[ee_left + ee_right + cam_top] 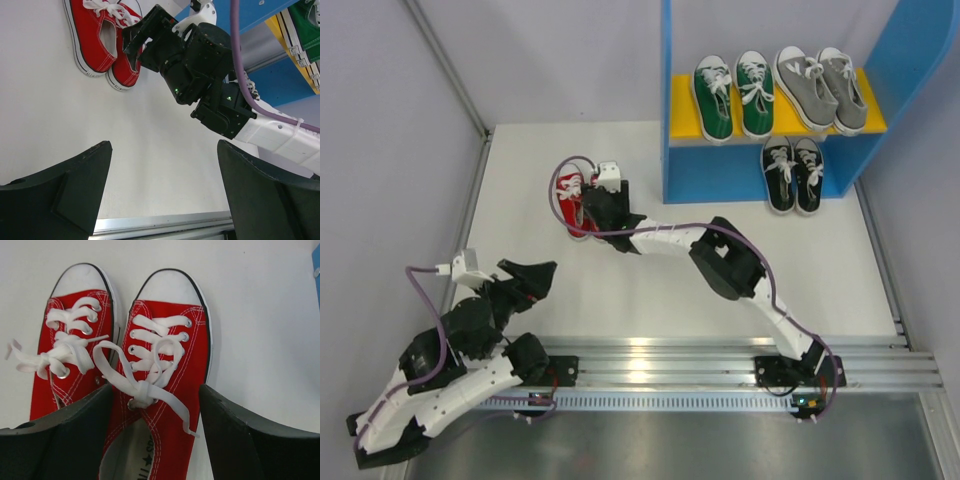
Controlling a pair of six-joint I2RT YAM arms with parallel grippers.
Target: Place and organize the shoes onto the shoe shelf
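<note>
Left of the shelf [685,172], the right tool [582,212] straddles one red shoe [167,355], grip unclear, while the left tool [164,147] hangs wide open.

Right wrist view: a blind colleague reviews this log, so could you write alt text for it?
A red pair of sneakers lies side by side on a white table, white toe caps pointing away, laces tied. The open right tool straddles the rear of the shoe on the view's right, its black fingers filling the bottom corners.
</note>
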